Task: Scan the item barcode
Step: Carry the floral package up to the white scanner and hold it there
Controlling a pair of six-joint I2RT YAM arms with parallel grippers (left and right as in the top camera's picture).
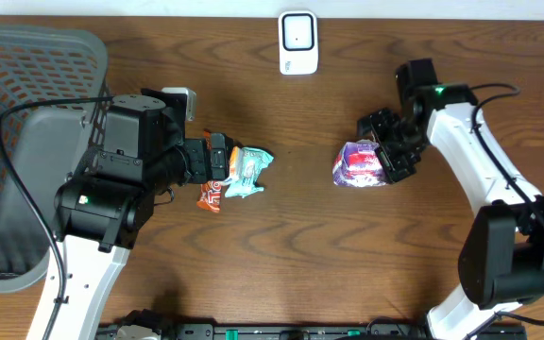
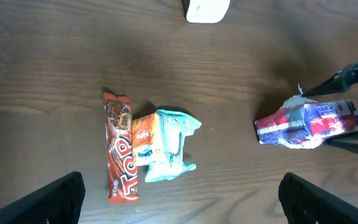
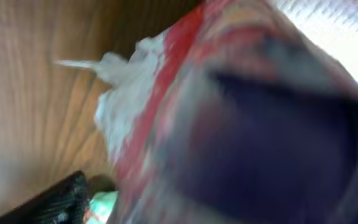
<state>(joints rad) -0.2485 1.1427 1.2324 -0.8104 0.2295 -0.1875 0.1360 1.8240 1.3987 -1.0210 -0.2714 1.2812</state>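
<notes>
The move ahead turns on the red-and-purple packet (image 1: 359, 165), which the right gripper holds right of centre with its long axis running left to right. The right gripper (image 1: 383, 151) sits at its right end. In the left wrist view the jaws stand apart, one finger on the far side of the packet and one on the near side. The packet is held between them; the right wrist view is filled with blurred wrapper. The right arm is clearly the nearer one. The white scanner (image 1: 297, 42) stands at the far edge of the table, up and to the left of the packet and well apart from it. Judging from this, the packet is already held and has only to be carried that way.

The left gripper (image 2: 180, 186) hovers with its jaws wide apart over the other snacks, left of centre.

Counted:
- one scanner
- one grey basket (image 1: 26, 104) at the left edge
- four wrapped items: the red-and-purple packet, a red-brown bar (image 2: 119, 149), a small orange packet (image 2: 144, 140) and a teal packet (image 2: 173, 146), the last three touching side by side
</notes>
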